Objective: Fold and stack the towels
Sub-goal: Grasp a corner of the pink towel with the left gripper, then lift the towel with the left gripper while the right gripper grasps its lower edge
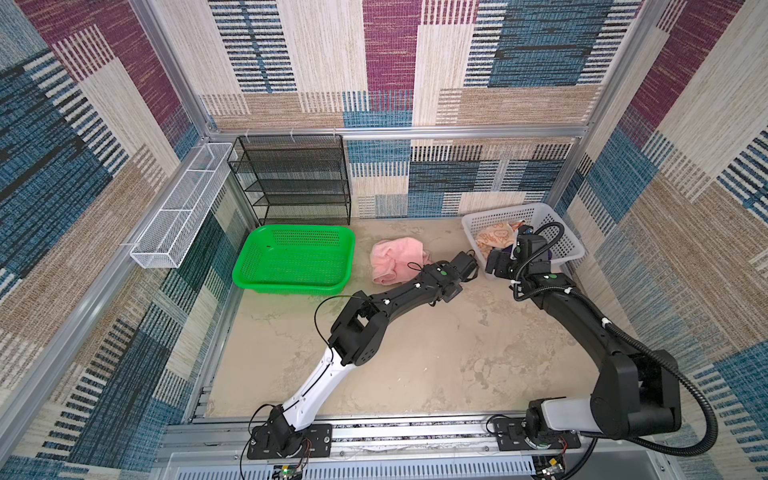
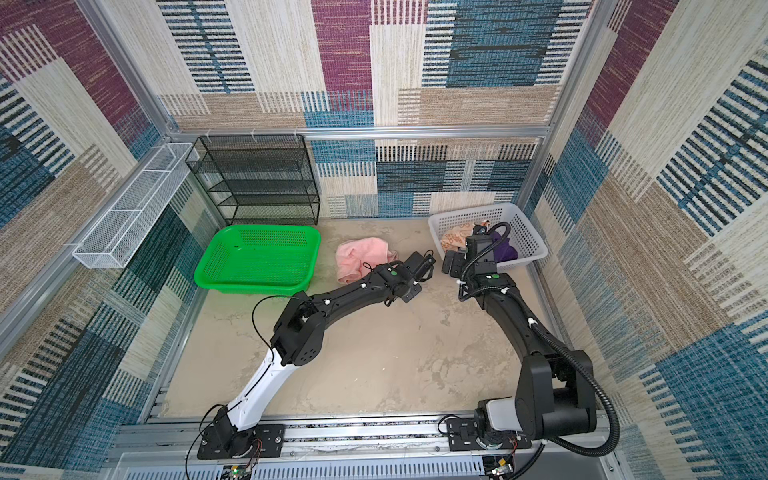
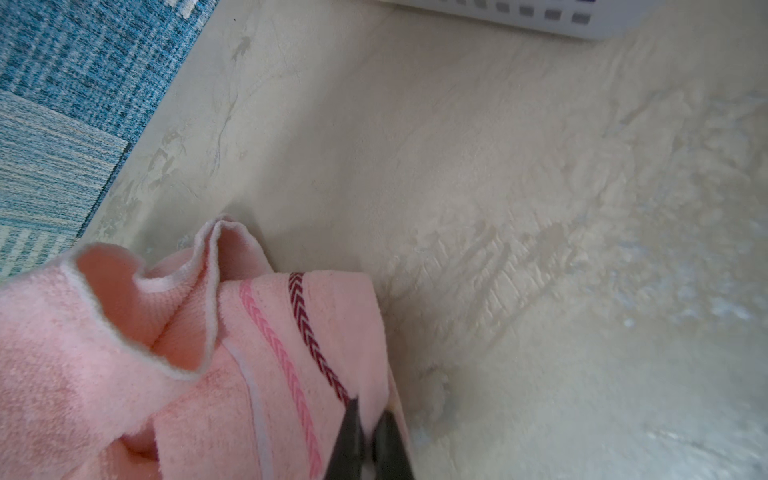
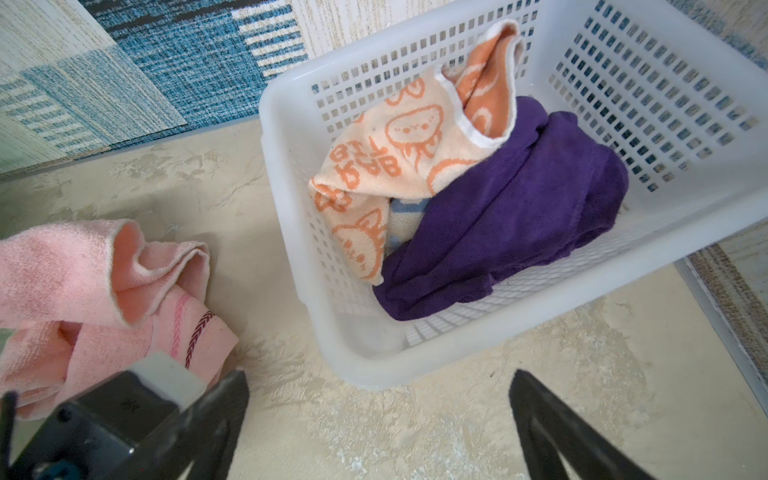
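- The left gripper (image 3: 370, 409) has its jaws pinched almost together on the striped corner of the pink towel (image 3: 124, 353), right beside the dark chevron band. Only a thin edge of cloth sits between the tips.
- So shallow a bite looks likely to slip out once the corner is lifted or pulled.
- Just beyond those tips the rest of that towel lies crumpled on the table (image 1: 415, 353), its hem doubled into loose folds. A pull from one corner may drag the whole bunch instead of spreading it, or leave a layer tucked under.
- Off to the left gripper's side, near but apart, the right gripper (image 4: 378, 399) hangs with its jaws spread wide and nothing between them.
- The two wrists are close, so a reach for the towel's other corner could knock them together.
- Directly ahead of the right gripper stands the white basket (image 4: 272, 174); its near wall could catch an open finger.
- Inside it the orange towel (image 4: 399, 141) and the purple towel (image 4: 519, 208) are heaped together, with a sliver of the blue-and-cream towel (image 4: 409, 216) under them. Lifting one may haul another out.
- Farthest from both grippers, past the pink towel, the green basket (image 1: 291, 262) holds no towel. Nothing is folded or stacked yet.
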Available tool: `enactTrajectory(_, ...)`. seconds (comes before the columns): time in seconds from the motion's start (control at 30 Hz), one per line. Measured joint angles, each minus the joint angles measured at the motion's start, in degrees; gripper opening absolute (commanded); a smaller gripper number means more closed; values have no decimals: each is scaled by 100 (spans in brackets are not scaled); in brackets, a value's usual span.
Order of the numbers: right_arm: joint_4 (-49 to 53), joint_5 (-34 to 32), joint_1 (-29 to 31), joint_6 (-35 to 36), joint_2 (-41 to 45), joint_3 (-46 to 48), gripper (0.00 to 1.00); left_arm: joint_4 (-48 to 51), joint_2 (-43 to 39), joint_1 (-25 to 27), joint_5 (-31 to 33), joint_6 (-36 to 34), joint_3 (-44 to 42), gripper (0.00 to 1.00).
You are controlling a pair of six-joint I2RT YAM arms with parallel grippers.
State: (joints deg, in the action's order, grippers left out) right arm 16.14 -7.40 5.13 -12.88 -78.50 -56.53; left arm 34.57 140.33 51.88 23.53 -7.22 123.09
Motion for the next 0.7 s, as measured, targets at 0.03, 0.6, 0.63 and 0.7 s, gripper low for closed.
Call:
enactTrajectory(0.03,-11,7,0,9,0,7,100,9,-24,-20,-17,15,0,0)
enactTrajectory(0.6,-1034,1919,46,879,529,597,100,911,-1974,-483,-1231,525,85,0)
enactTrajectory(0.63,-1121,2079,92,918,577,673,100,1023,-2031,-487,-1248,525,160,0)
enactTrajectory(0.7,-1320,2389,269,1038,730,870,100,1241,-2142,-503,-1362,525,339,0)
